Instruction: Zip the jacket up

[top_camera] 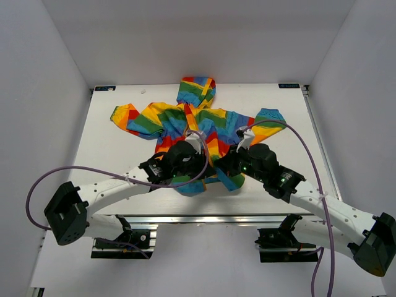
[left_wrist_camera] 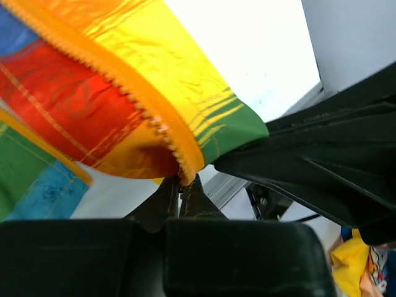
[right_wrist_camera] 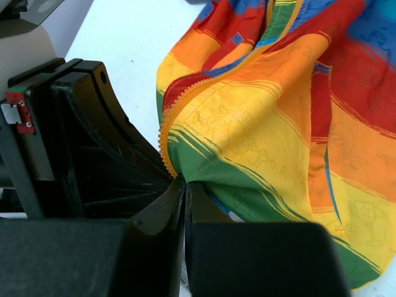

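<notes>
The rainbow-striped jacket (top_camera: pixel 185 120) lies spread on the white table, hood at the far side, sleeves out to both sides. My left gripper (top_camera: pixel 197 162) and right gripper (top_camera: pixel 224 162) meet over its lower front. In the left wrist view the left gripper (left_wrist_camera: pixel 184 180) is shut on the end of the orange zipper band (left_wrist_camera: pixel 133 96), the fabric lifted above the table. In the right wrist view the right gripper (right_wrist_camera: pixel 184 181) is shut on the jacket's zipper edge (right_wrist_camera: pixel 167 145) where green and yellow fabric (right_wrist_camera: pixel 260 148) bunches. Each wrist view shows the other gripper's black body close by.
The white table (top_camera: pixel 111 161) has walls on the left, right and back. Its front edge is an aluminium rail (top_camera: pixel 210 219). Purple cables (top_camera: pixel 62 176) loop from both arms over the table's sides.
</notes>
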Available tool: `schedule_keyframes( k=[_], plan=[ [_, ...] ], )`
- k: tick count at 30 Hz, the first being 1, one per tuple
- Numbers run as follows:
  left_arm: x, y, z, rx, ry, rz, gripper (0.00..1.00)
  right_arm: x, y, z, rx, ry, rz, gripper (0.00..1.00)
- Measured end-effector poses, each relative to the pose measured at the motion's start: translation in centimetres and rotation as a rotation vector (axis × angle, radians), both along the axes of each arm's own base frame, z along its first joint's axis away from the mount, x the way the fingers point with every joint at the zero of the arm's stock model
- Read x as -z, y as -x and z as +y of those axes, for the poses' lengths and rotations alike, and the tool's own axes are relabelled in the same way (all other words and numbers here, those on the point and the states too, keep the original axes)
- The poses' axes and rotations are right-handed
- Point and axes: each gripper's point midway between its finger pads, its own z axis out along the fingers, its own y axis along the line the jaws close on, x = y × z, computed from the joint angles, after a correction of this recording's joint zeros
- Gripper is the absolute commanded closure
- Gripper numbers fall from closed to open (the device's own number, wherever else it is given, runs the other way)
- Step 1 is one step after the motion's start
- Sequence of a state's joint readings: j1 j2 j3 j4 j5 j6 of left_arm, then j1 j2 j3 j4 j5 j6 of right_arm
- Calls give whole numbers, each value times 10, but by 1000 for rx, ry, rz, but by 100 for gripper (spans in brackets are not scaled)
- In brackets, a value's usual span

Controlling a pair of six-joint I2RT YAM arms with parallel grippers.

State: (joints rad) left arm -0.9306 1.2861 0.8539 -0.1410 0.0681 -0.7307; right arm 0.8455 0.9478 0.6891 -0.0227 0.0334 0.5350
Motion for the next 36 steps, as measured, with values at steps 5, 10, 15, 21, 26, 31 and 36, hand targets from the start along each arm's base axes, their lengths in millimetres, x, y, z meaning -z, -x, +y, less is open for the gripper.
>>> schedule_keyframes(
  k=[5,10,15,21,26,31,36],
  plan=[
    [6,11,-7,88,2,20,100,7,2,-5,9,29,20,100],
    [19,27,-6,191,0,29,83,19,6,-12,17,92,46,100],
    [28,41,-4,253,-1,34,68,20,10,-14,10,118,59,100],
    [75,88,25,358,-146,189,55,-40,-22,-16,132,2,-78,100],
    [86,99,40,363,-212,236,53,-56,-25,-17,145,-33,-110,100],
    [77,88,47,304,-235,189,25,-53,-24,-17,144,-23,-107,100],
    [55,67,44,217,-225,115,2,-38,-21,-21,138,23,-77,100]
  ],
)
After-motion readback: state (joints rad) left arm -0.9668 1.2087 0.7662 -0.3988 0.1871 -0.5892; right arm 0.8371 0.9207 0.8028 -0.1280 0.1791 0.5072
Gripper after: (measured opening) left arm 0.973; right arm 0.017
